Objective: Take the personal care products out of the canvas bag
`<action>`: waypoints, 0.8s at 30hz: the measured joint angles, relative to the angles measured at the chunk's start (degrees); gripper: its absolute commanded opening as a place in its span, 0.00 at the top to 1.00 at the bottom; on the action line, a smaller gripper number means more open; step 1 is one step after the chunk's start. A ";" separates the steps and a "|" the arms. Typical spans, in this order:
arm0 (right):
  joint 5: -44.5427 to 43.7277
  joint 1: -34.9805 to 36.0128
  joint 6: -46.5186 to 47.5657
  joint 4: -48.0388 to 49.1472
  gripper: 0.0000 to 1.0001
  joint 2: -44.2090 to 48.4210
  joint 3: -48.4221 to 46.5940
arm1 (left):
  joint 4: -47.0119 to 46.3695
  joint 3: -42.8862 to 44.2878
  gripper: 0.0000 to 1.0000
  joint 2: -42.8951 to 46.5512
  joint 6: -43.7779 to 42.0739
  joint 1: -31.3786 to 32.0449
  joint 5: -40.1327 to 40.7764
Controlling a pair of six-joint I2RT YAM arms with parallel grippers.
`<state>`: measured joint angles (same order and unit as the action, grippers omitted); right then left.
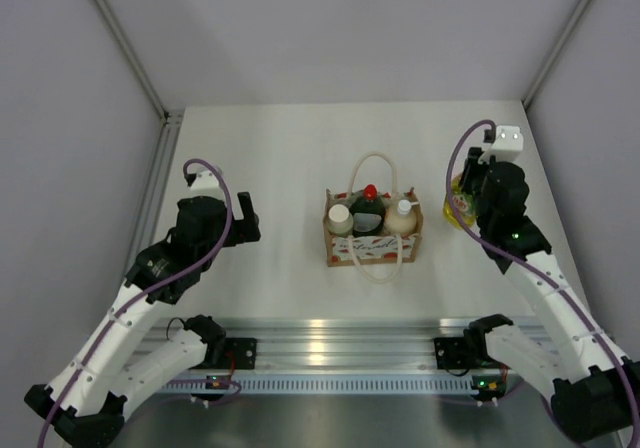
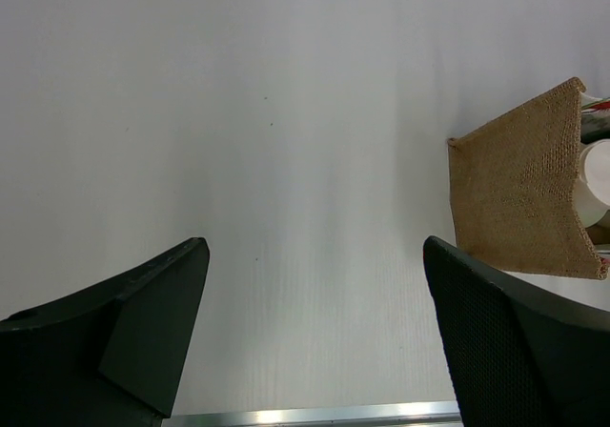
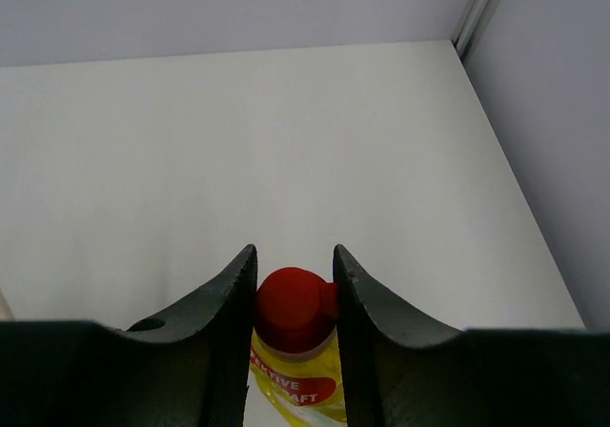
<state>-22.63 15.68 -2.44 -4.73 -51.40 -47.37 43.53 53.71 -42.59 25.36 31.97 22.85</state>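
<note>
The right arm reaches forward along the right side of the worktop [image 1: 270,148], its elbow bent and its wrist nearly level. The right claw [image 3: 294,257] is closed on the yellow bottle [image 3: 297,381]. Its two black fingers [image 3: 232,303] press from both sides on the round red cap [image 3: 291,308]. The bottle is of glossy plastic and has a red label with white letters. In the top view it is at 3 o'clock from the canvas bag [image 1: 371,252], well apart from it and near the right wall. I cannot tell if its bottom touches the worktop.

The left arm is folded at 9 o'clock from the bag. The left claw [image 2: 313,255] points to the worktop with its jaws wide apart, and it holds nothing.

The bag stands upright in the middle of the worktop. It is boxy, of coarse tan woven cloth, with two cream rope handles [image 1: 375,163] and a white band with red pattern. Three bottles stand inside it in a row: a pale bottle [image 1: 340,218] with a white cap at 9 o'clock, a dark green bottle [image 1: 367,213] with a red cap in the middle, and a cream bottle [image 1: 402,218] with a white nozzle at 3 o'clock. The worktop is smooth and white, and grey walls close it on three sides.
</note>
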 measured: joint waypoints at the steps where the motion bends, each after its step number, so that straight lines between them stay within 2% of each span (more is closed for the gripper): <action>1: 0.00 -0.35 0.20 0.83 1.00 -0.09 1.36 | 0.00 0.00 0.02 0.00 0.00 0.02 -0.02; 7: 0.39 -1.53 2.58 11.91 1.00 -1.20 8.98 | 0.00 0.00 0.02 0.00 0.00 0.00 -0.11; 14: 3.23 -5.14 1.81 22.51 1.00 -7.37 12.17 | -0.02 0.00 0.02 -0.02 -0.02 0.00 -0.15; 22: 4.90 -8.11 -0.26 26.45 1.00 -12.22 13.00 | -0.07 0.00 0.02 0.00 -0.04 0.00 -0.98; 24: 5.16 -8.11 -0.57 26.67 0.95 -12.24 13.49 | -0.17 0.00 0.02 0.00 -0.07 0.00 -1.46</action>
<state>-17.47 7.57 -3.01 21.93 -63.64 -33.89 43.35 53.71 -42.59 25.30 31.97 21.39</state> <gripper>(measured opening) 0.332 0.983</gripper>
